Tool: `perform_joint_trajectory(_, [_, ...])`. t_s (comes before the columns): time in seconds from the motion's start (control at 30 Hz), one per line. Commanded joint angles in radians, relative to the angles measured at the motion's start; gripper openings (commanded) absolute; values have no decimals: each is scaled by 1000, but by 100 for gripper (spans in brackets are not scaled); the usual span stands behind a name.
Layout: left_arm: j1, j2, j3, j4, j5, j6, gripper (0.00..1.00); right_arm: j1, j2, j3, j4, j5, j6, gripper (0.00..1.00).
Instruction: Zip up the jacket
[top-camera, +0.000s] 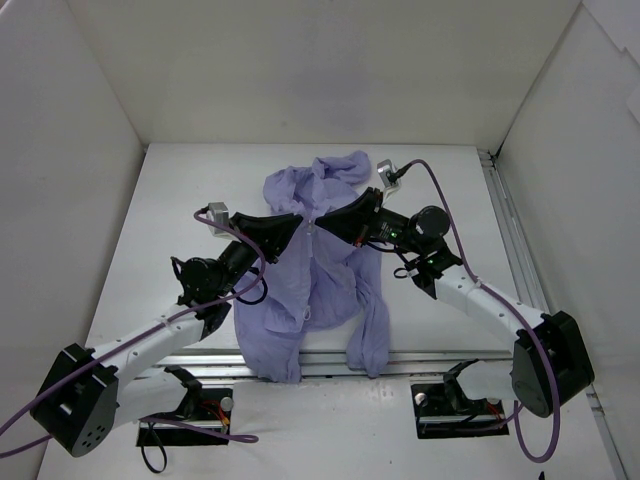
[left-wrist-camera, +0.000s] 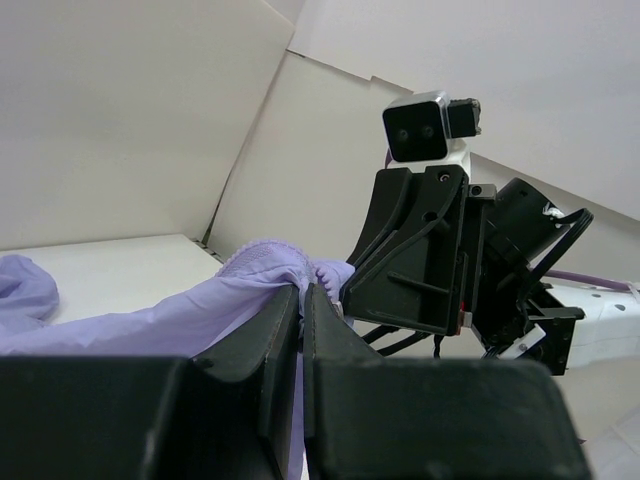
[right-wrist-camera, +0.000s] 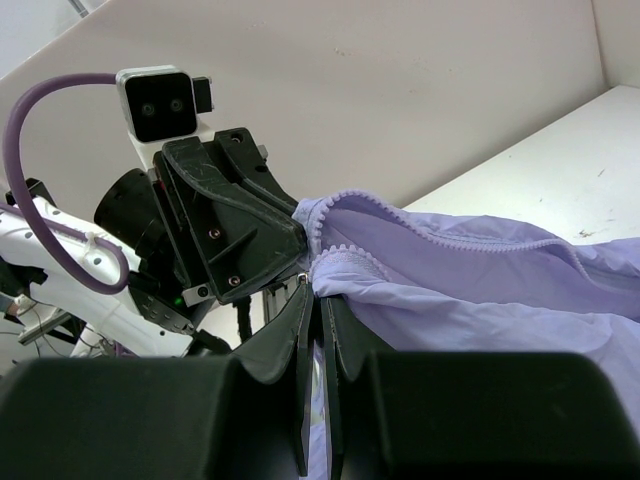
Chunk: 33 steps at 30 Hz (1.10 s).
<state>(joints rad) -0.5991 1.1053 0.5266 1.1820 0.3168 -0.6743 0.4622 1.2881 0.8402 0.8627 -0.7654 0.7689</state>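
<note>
My left claw (left-wrist-camera: 303, 298) is pinched shut on a fold of the jacket (top-camera: 318, 290). My right claw (right-wrist-camera: 312, 305) is clamped on its zipper edge, facing it closely. The jacket lies mid-table (top-camera: 170, 210), its lower end at the near edge.

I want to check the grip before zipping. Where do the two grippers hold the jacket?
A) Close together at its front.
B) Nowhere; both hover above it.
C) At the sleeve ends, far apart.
A: the left gripper and the right gripper are both shut on the jacket, facing each other closely at its front opening.
</note>
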Motion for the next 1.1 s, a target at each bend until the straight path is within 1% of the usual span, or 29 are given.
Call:
perform_joint_trajectory(0.0, [9,-15,24,125,22,-19,0,-7,-1,23,104,-3,9,0])
perform_joint_trajectory(1.07, [9,2,18,159,51,-41,0,-2,5,37,113,14,24,0])
